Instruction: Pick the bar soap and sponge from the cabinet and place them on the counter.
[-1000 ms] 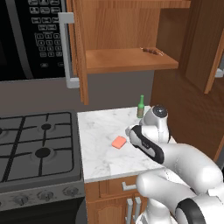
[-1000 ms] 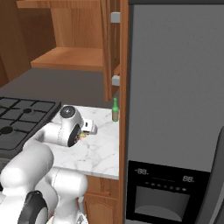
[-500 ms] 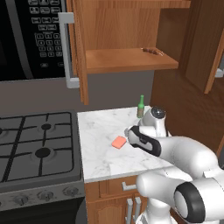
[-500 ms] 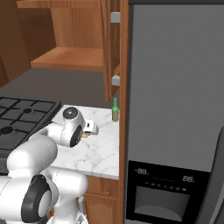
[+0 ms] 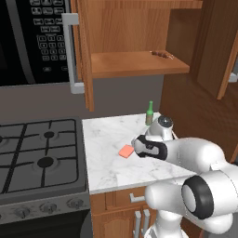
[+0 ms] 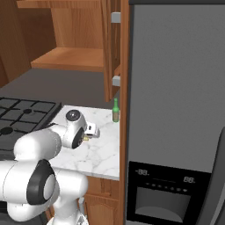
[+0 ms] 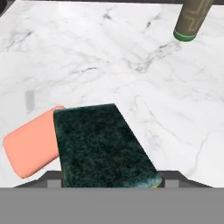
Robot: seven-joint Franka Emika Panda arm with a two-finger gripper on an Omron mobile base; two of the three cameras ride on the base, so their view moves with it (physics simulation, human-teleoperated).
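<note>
Sponge [image 7: 103, 146] beside bar soap [image 7: 31, 145]

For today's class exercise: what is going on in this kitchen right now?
The robot arm's gripper hangs low over the marble counter, holding the sponge green side up between its fingers. The pink bar soap already lies on the counter beside it. The cabinet above stands open. A green bottle stands at the counter's back.

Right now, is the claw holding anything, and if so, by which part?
The claw holds the sponge by its near end, low over the counter, beside the bar soap. How its fingers sit on the sides cannot be told.
</note>
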